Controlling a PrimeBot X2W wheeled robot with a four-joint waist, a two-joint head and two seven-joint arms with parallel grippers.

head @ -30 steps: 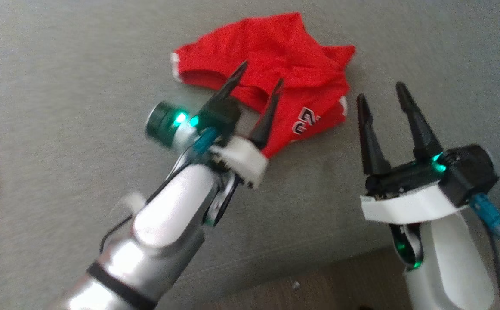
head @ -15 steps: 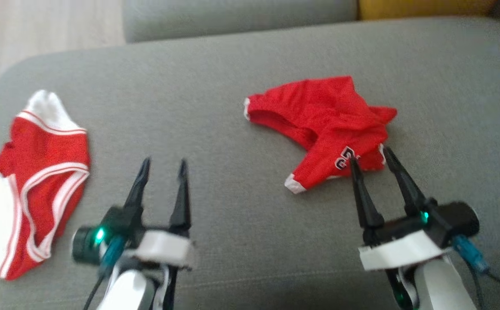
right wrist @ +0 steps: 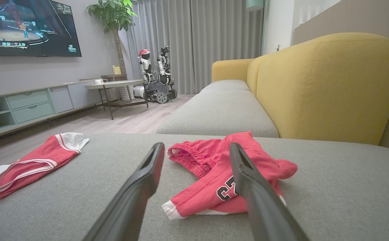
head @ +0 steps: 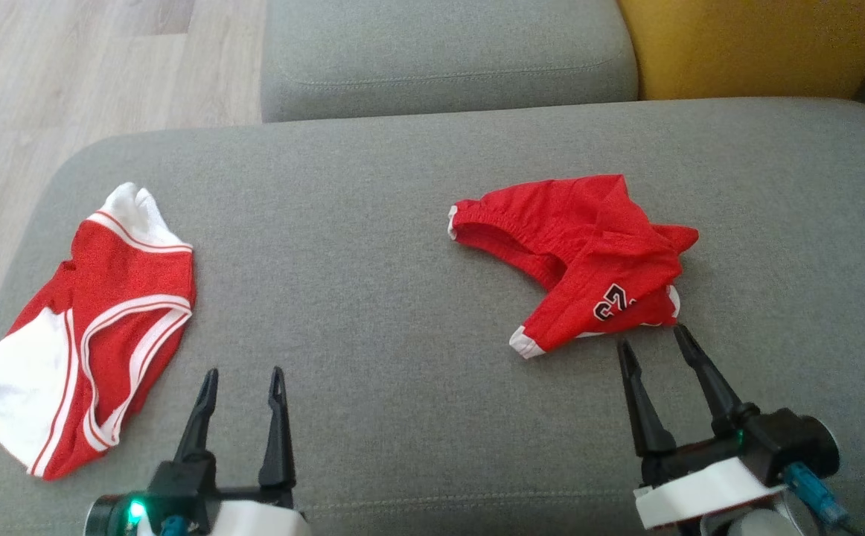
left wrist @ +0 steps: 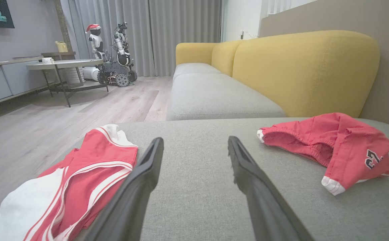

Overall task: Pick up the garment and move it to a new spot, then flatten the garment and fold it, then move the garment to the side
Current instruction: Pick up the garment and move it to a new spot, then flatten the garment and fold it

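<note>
While the left gripper (head: 244,372) and the right gripper (head: 652,336) hang low over the front of the grey seat cushion (head: 373,298), each with its two dark fingers spread wide and holding nothing, the red garment (head: 589,253) lies crumpled on the cushion's right half. A black-and-white number shows on its near fold. The right gripper points at it, tips just short of its near edge in the head view, with only grey cushion between them. The left gripper sits well to the left. Further left, near the cushion's rounded corner, a red-and-white garment (head: 83,327) lies spread out, well apart from the red one. Behind the cushion come a second grey seat (head: 447,52) and a yellow backrest (head: 760,45); wood floor (head: 68,67) shows off the left side. Across the room, the wrist views show a round table (left wrist: 64,63), another robot (left wrist: 114,57) before grey curtains (left wrist: 181,33), a wall screen (right wrist: 27,28) and a potted plant (right wrist: 114,13).
</note>
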